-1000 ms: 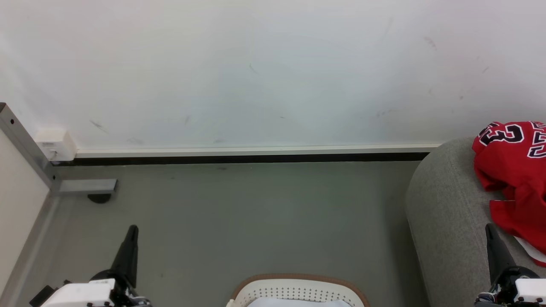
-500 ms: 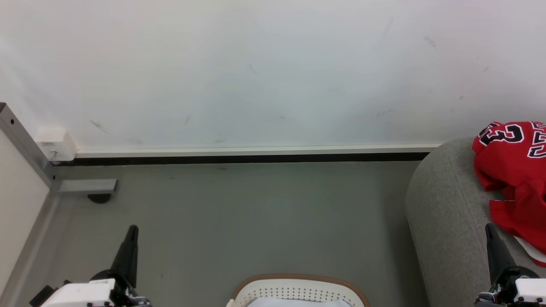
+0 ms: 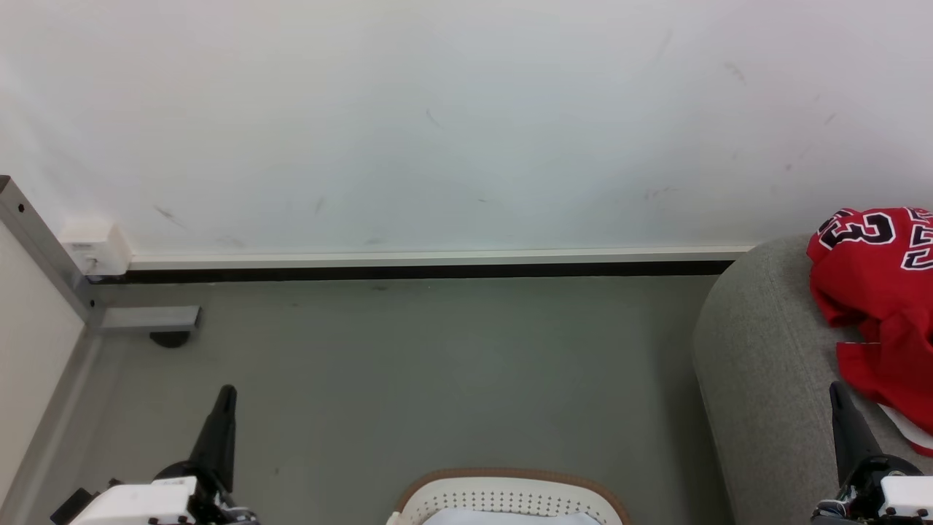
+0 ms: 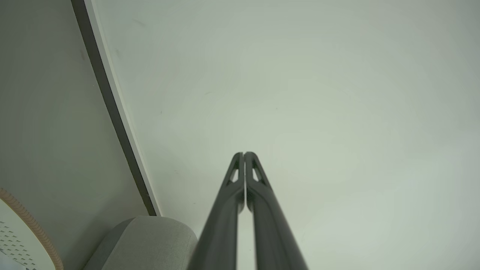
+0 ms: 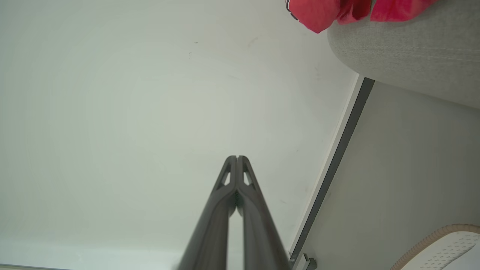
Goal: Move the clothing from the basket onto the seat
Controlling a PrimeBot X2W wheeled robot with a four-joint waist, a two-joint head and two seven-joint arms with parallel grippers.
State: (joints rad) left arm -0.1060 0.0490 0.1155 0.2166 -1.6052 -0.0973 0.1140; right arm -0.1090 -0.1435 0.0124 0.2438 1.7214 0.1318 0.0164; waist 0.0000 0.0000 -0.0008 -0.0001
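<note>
Comparing with the two earlier head views, we find nothing changed: the clothing, the basket, both arms and the camera's framing all sit exactly where they were. The left gripper [image 3: 227, 394] rests low at the left above the grey floor [image 3: 437, 364], its two dark fingers pressed together into a single point that aims up towards the white wall [image 3: 466, 109]. Its own wrist camera shows the fingertips meeting with nothing between them. The right gripper [image 3: 837, 391] rests low at the right in front of the seat [image 3: 758, 364], clenched the same way and empty, and its tip also points up. In the head view its dark finger overlaps the lower edge of the fabric, but we cannot tell whether it touches. The clothing [image 3: 878, 299], red with a black-and-white "23", lies crumpled on the seat at the right edge, with a strip of white trim below it. The basket [image 3: 510, 475] stands on the floor between the two grippers at the bottom centre, well apart from the clothing. A pale white sheet [image 3: 510, 518] shows inside it.
</note>
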